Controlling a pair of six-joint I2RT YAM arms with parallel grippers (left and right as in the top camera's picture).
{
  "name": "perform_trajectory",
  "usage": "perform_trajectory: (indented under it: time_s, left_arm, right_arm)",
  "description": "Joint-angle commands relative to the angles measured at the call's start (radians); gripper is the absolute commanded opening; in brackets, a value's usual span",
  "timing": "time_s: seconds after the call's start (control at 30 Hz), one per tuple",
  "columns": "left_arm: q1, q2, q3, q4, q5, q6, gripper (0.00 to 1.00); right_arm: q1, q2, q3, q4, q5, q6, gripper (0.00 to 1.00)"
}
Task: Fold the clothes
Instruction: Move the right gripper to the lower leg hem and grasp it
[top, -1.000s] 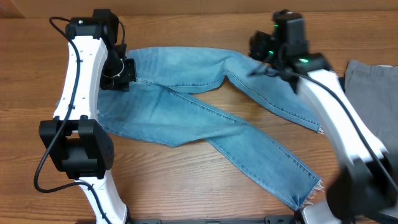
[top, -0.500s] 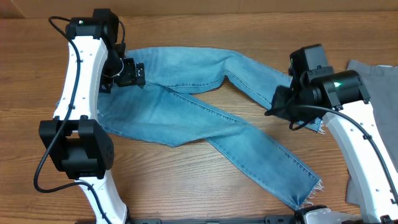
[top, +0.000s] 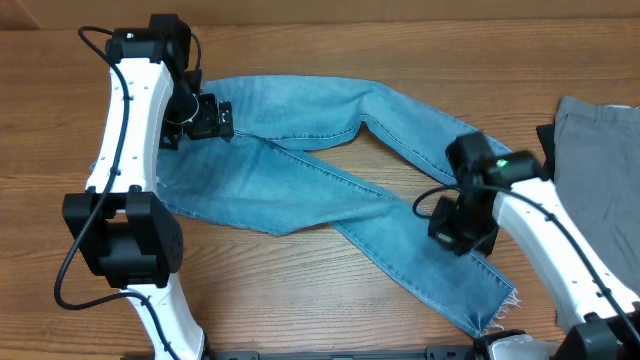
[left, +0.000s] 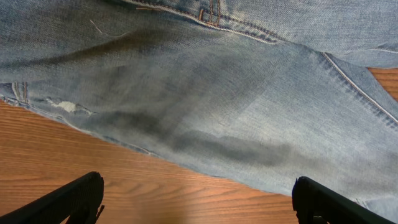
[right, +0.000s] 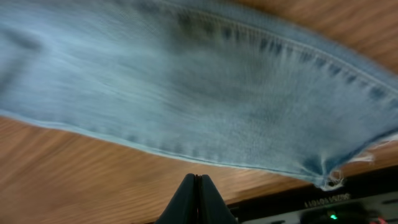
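The table (top: 300, 40) is carrying the jeans (top: 300, 190), which are lying flat across its middle, waist toward 9 o'clock, one leg running out toward 3 o'clock and the other crossing under it toward 5 o'clock, ending in a frayed hem (top: 500, 315). A grey cloth (top: 600, 150) is lying at 3 o'clock, apart from the jeans. The left gripper (top: 205, 118) is hanging over the waist end at 10 o'clock, its fingers (left: 74, 199) standing spread wide, gripping nothing, with denim and bare wood showing between them. The right gripper (top: 460, 225) is hovering over the legs at 4 o'clock, its fingers (right: 198, 199) pressing tightly together with nothing between them, pointing at wood just beside the leg's edge. A dark strip (right: 323, 202) at the table edge is showing pale lettering, too blurred to read.
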Motion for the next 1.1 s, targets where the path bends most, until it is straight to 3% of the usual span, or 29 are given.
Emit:
perform_trajectory:
  time_s: [0.0,0.33,1.07]
  left_arm:
    - [-0.008,0.003,0.010,0.002,-0.010,-0.002,1.00]
    - [-0.008,0.003,0.010,0.002,-0.010,-0.002,1.00]
    - [-0.007,0.003,0.010,0.002,-0.010,-0.002,1.00]
  right_arm:
    - [0.006,-0.005,-0.119,0.076,-0.042,0.027,0.04]
    - [0.006,0.016,-0.297,0.324,-0.011,0.120,0.04]
    - [-0.024,0.249,-0.306,0.545,0.022,0.197,0.04]
